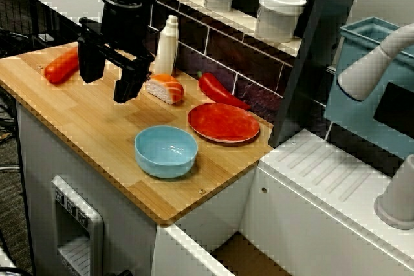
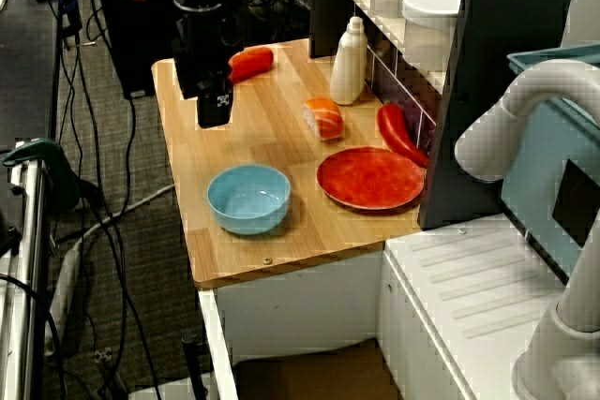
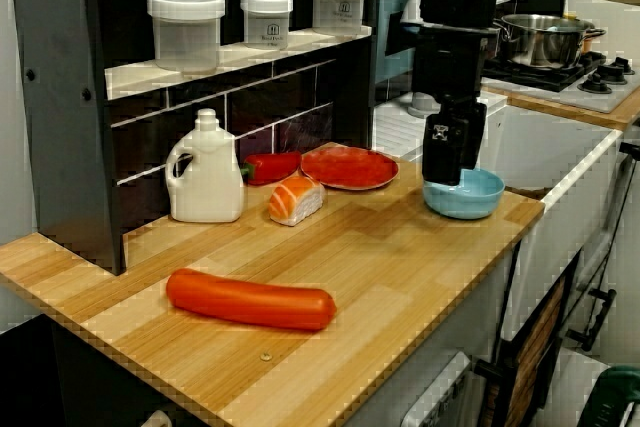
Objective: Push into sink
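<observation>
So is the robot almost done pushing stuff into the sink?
Not yet. Nothing looks pushed: the blue bowl, red plate and sushi piece all sit on the wooden counter. The claw hangs open above the counter, holding nothing. Everything is left: the sink lies past the counter's end.

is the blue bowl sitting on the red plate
No, the blue bowl rests directly on the wooden counter, beside the red plate and apart from it.
</observation>
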`<action>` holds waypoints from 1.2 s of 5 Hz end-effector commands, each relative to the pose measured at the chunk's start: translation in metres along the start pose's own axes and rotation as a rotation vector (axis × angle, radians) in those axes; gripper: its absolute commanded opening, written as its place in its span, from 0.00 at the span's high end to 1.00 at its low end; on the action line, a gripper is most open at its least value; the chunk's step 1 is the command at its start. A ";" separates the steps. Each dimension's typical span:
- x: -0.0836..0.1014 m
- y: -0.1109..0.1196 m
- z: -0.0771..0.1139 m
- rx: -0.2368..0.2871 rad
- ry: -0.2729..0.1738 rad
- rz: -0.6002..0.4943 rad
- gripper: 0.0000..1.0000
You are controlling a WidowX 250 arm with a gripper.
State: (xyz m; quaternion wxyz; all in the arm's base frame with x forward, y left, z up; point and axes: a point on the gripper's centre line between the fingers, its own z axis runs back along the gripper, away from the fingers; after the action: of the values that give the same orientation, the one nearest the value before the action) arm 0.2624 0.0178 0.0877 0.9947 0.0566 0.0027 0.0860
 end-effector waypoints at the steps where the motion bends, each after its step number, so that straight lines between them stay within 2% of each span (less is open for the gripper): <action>1: 0.000 0.009 -0.001 0.037 -0.044 0.004 0.00; 3: -0.005 0.002 -0.020 0.073 -0.050 -0.005 0.00; 5: 0.008 0.005 -0.039 0.105 -0.015 0.015 0.00; 6: 0.010 -0.001 -0.041 0.092 0.004 0.015 0.00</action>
State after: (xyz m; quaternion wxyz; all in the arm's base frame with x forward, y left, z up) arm 0.2675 0.0164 0.0307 0.9901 0.0988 0.0298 0.0955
